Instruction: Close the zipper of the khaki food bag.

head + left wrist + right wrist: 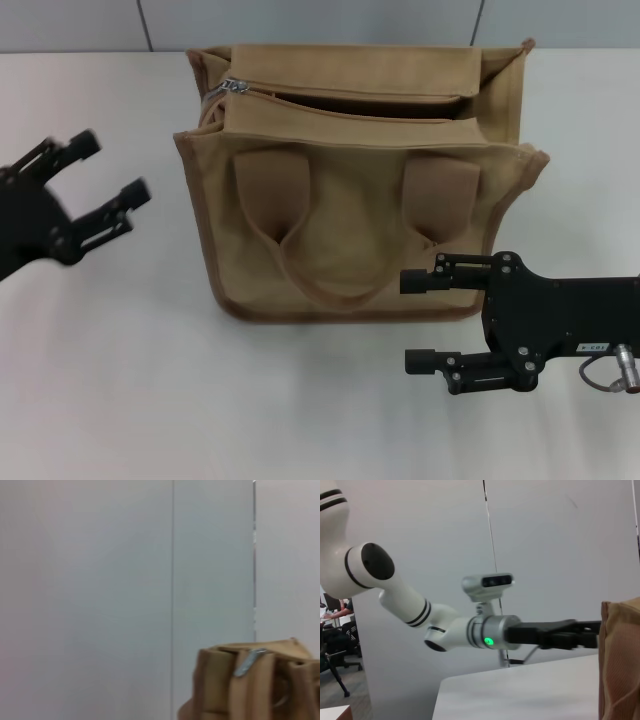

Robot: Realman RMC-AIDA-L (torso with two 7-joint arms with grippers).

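The khaki food bag (pixel 350 220) stands upright on the white table (pixel 120 370), one looped handle hanging down the near face. The zipper (pixel 340 97) runs across the top panel and gapes open, with its silver pull tab (pixel 233 85) at the bag's left end. The left wrist view shows the bag's end (pixel 250 690) and the tab (pixel 246 664). My left gripper (pixel 112 170) is open, left of the bag and apart from it. My right gripper (pixel 412 322) is open by the bag's lower right corner. The right wrist view shows the bag's edge (pixel 620 660) and the left arm (pixel 470 630).
A grey wall (pixel 300 22) runs behind the table's far edge. Bare tabletop lies left of and in front of the bag.
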